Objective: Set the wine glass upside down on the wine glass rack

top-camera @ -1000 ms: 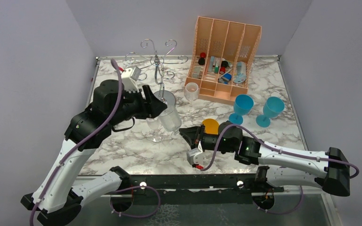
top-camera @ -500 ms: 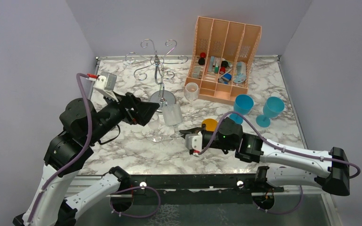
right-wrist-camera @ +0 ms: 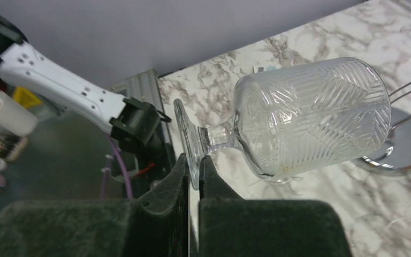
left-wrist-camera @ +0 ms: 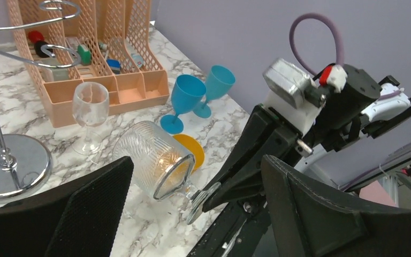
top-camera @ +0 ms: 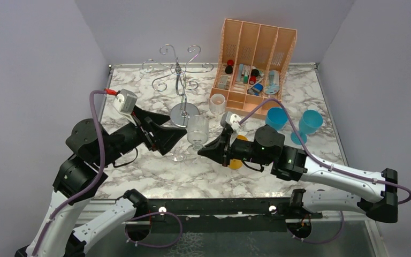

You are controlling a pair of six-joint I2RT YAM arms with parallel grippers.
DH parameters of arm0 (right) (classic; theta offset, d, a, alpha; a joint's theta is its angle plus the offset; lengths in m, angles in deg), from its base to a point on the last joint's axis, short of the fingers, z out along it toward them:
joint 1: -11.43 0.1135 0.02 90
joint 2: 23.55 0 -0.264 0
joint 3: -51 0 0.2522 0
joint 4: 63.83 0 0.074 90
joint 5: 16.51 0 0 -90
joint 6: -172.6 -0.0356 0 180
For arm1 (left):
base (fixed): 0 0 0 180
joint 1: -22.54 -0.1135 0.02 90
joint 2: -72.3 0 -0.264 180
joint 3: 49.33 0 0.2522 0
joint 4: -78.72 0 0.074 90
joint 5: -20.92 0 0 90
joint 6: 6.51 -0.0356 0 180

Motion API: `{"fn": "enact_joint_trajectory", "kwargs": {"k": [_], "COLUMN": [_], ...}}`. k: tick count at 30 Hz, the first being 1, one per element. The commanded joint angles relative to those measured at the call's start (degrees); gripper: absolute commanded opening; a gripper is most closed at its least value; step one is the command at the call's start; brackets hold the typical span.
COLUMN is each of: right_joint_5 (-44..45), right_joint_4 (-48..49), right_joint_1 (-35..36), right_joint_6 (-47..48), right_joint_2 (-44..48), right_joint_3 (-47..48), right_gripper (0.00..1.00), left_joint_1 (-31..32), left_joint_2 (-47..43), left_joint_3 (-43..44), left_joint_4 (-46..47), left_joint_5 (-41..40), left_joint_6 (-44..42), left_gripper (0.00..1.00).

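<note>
The wine glass (top-camera: 197,130), clear with a ribbed bowl, hangs tilted above the table's middle. My right gripper (top-camera: 203,151) is shut on the rim of its foot; the right wrist view shows both fingertips of the right gripper (right-wrist-camera: 193,163) pinching the foot of the wine glass (right-wrist-camera: 310,115). My left gripper (top-camera: 174,138) stands open just left of the bowl, apart from it. In the left wrist view the wine glass (left-wrist-camera: 150,160) lies between and beyond the wide jaws of the left gripper (left-wrist-camera: 198,163). The wine glass rack (top-camera: 177,69), silver wire with a disc base (top-camera: 184,113), stands behind the glass.
An orange slotted organiser (top-camera: 254,64) with small items stands at the back right. A second clear glass (top-camera: 218,103) stands upright in front of it. Two blue goblets (top-camera: 275,120) are at the right. An orange disc (left-wrist-camera: 190,150) lies under the right arm.
My left gripper let go of the glass bowl, opened wide and drew back to the left. My right gripper, shut on the foot, turned over and lifted, now carrying the glass alone.
</note>
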Motion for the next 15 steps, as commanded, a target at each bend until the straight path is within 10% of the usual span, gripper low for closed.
{"fn": "enact_joint_trajectory", "kwargs": {"k": [1,15], "right_joint_5": [5.7,11.9], "right_joint_4": [4.5,9.2], "right_joint_1": [0.4,0.4], "right_joint_6": [-19.4,-38.0], "right_joint_2": [2.8,7.0], "right_joint_3": [2.8,-1.7], "right_gripper": [0.01,0.01], "left_joint_1": [0.2,0.3], "left_joint_2": [-1.8,-2.8], "left_joint_3": [-4.3,-12.7], "left_joint_4": [5.4,12.0], "left_joint_5": [4.2,10.0], "left_joint_6": [2.5,12.5], "left_gripper": [0.92,0.57]}}
